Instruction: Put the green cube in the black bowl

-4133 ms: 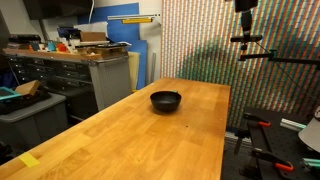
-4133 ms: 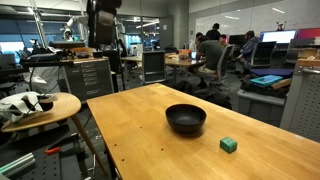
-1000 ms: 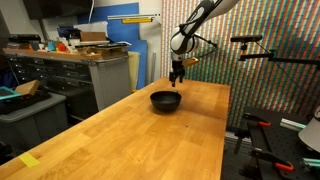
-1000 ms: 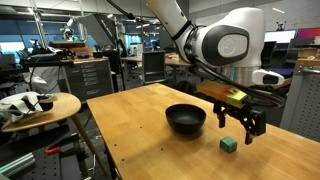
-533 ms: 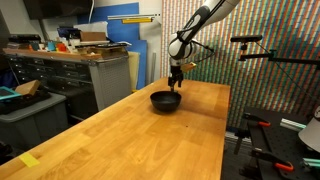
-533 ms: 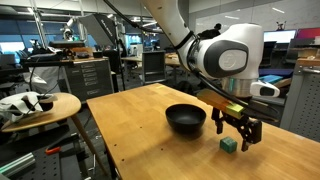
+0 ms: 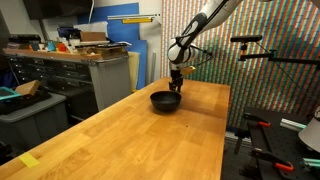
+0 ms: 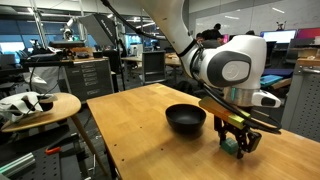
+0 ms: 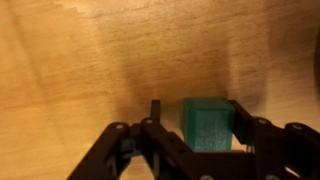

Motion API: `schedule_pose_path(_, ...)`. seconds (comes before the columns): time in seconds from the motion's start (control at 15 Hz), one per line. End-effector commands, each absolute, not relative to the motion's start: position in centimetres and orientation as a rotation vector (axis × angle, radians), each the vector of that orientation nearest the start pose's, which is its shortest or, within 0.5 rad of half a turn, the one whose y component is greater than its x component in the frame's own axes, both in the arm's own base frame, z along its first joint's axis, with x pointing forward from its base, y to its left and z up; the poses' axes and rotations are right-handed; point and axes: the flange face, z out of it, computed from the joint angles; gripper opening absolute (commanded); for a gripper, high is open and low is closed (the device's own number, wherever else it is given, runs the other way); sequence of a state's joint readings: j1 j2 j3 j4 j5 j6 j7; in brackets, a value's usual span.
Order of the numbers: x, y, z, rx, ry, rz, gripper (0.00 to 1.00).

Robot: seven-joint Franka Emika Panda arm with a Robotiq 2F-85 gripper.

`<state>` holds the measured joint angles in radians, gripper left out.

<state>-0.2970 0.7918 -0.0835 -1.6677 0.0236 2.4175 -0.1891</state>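
Note:
The green cube (image 9: pixel 207 122) lies on the wooden table (image 8: pixel 130 135), just to the right of the black bowl (image 8: pixel 186 119) in an exterior view. My gripper (image 8: pixel 240 147) is down at the table with its fingers on either side of the cube (image 8: pixel 231 146). In the wrist view the gripper (image 9: pixel 197 110) stands open around the cube: the right finger rests against its side and a narrow gap shows at the left finger. From the far camera the gripper (image 7: pixel 175 88) hangs just behind the bowl (image 7: pixel 166 100), and the cube is hidden there.
A round side table (image 8: pixel 40 105) with clutter stands off the table's left edge. Drawer cabinets (image 7: pixel 95 70) and a camera stand (image 7: pixel 250 45) flank the table. The table's edge runs close behind the gripper (image 8: pixel 270 150).
The gripper has come down and across from well off to the side of the cube to the table surface, and its jaws have narrowed around the cube. The bowl and the cube have not moved.

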Motion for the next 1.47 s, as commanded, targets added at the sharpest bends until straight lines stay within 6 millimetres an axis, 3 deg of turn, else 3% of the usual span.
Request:
schedule_pose_path(0.0, 63.6, -25.4, 14.7, -3.13, 0.282, 0.065, 0.37)
schedule_pose_path(0.2, 63.9, -25.7, 15.9, -3.135, 0.284, 0.038, 0.18)
schedule_pose_path(0.4, 64.2, -26.0, 17.4, -3.138, 0.295, 0.02, 0.18)
schedule_pose_path(0.8, 64.6, -25.4, 22.6, -3.152, 0.288, 0.013, 0.18)
schedule_pose_path(1.13, 64.3, -22.9, 26.1, -3.144, 0.258, 0.051, 0.18)
schedule_pose_path(1.4, 63.8, -19.4, 27.2, -3.147, 0.19, 0.089, 0.18)
